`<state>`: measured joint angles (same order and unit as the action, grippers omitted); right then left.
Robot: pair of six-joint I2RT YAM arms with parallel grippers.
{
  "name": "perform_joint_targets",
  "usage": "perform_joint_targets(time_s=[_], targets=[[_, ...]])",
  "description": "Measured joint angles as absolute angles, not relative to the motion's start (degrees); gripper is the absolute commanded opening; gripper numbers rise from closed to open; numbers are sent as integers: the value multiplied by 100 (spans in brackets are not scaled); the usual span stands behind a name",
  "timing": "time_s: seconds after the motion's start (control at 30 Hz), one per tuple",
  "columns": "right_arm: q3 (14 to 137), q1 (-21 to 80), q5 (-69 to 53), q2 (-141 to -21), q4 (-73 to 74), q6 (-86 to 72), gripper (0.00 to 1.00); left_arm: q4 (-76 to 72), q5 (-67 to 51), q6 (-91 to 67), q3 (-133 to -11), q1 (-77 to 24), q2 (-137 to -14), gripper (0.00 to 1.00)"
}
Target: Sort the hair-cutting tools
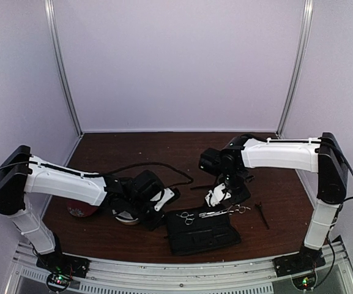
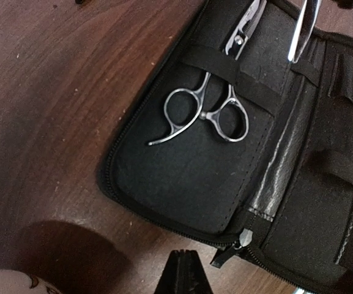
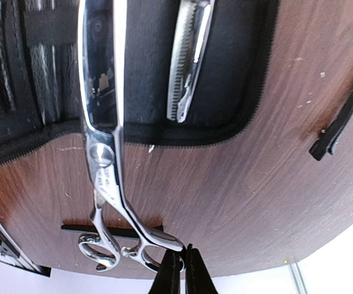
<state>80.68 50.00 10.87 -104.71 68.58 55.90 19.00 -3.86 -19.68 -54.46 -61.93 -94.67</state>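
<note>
An open black pouch lies at the table's front centre. One silver scissors sits in it under an elastic strap, also seen from above; its toothed blade shows in the right wrist view. A second silver scissors is held up with its blade over the pouch edge and its ring handles over the wood. My right gripper is shut on one ring handle. A thin black stick lies behind the handles. My left gripper is shut and empty, just off the pouch's edge.
A white bowl sits under the left wrist, its rim showing in the left wrist view. A red object lies left of it. A black cable runs across the middle. A thin black strip lies right of the pouch.
</note>
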Motion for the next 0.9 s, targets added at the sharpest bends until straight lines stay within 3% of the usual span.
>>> perform_joint_targets(time_s=[0.9], targets=[[8121,5002,1651,-11196,7052,5682,0,1481,-631,-2359,-5273,-6182,-9898,0]])
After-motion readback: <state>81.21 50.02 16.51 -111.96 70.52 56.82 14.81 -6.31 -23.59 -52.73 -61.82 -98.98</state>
